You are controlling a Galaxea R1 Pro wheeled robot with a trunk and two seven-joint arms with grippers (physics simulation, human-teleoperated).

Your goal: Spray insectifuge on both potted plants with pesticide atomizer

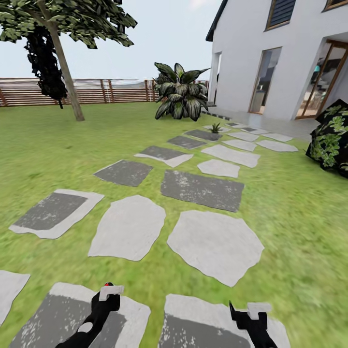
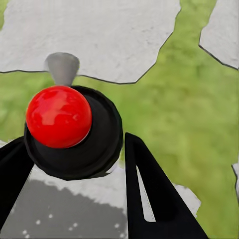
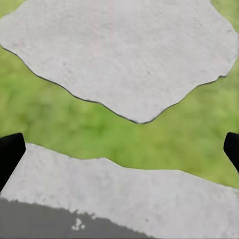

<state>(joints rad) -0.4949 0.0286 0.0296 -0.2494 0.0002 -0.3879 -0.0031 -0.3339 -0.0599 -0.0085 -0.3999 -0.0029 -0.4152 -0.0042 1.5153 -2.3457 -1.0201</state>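
Observation:
I see the garden lawn (image 1: 58,145) crossed by grey stepping stones (image 1: 215,244). One small potted plant (image 1: 215,128), a low rosette of pointed leaves, stands far ahead among the stones near the house. My left gripper (image 1: 107,298) is at the lower edge, shut on the pesticide atomizer (image 1: 110,291). In the left wrist view the atomizer (image 2: 59,117) shows a glossy red top on a dark round body, held between the fingers (image 2: 149,194) of the left gripper (image 2: 74,149). My right gripper (image 1: 246,311) is open and empty, and the right gripper (image 3: 119,149) hangs above a stone.
A big dark striped-leaf bush (image 1: 180,92) stands behind the small plant. A tree (image 1: 65,72) and a brown slatted fence (image 1: 96,91) close the far left. The white house (image 1: 290,53) and a dark leafy shrub (image 1: 332,140) are on the right.

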